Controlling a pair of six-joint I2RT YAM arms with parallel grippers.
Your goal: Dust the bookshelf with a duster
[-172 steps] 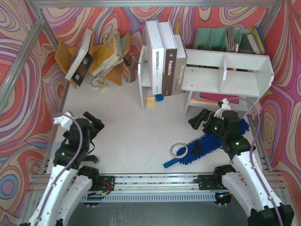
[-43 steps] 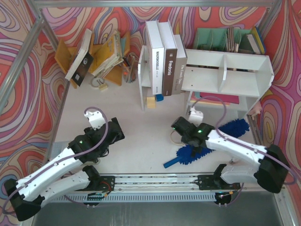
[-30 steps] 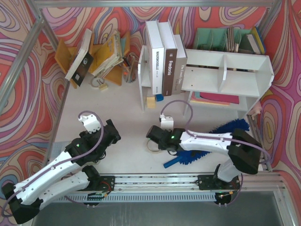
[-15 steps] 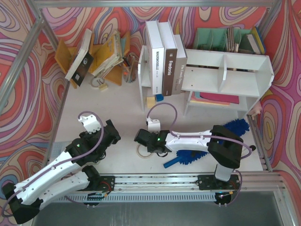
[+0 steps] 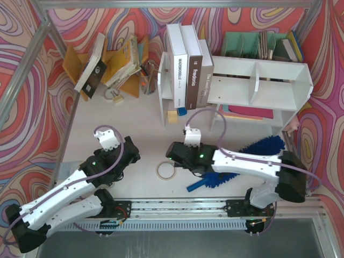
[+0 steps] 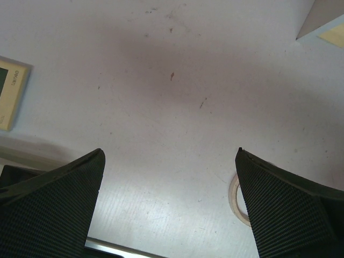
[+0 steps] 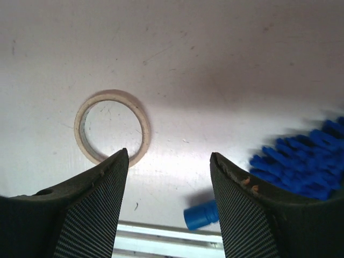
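Duster (image 5: 217, 179) lies on the desk (image 5: 140, 118) at lower right of the overhead view, below the bookshelf (image 5: 258, 80), partly under the right arm. Right hand (image 7: 169, 161) gapes empty near a tape ring (image 7: 112, 126); left hand (image 6: 169, 156) is spread wide, empty.

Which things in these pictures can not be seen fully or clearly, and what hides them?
- Top view: the right arm covers the duster at its middle.
- Right wrist view: the frame edge and a finger cut off the duster.
- Left wrist view: a finger hides part of the tape ring.
- Top view: the items beside the yellow book rack are too small to name.
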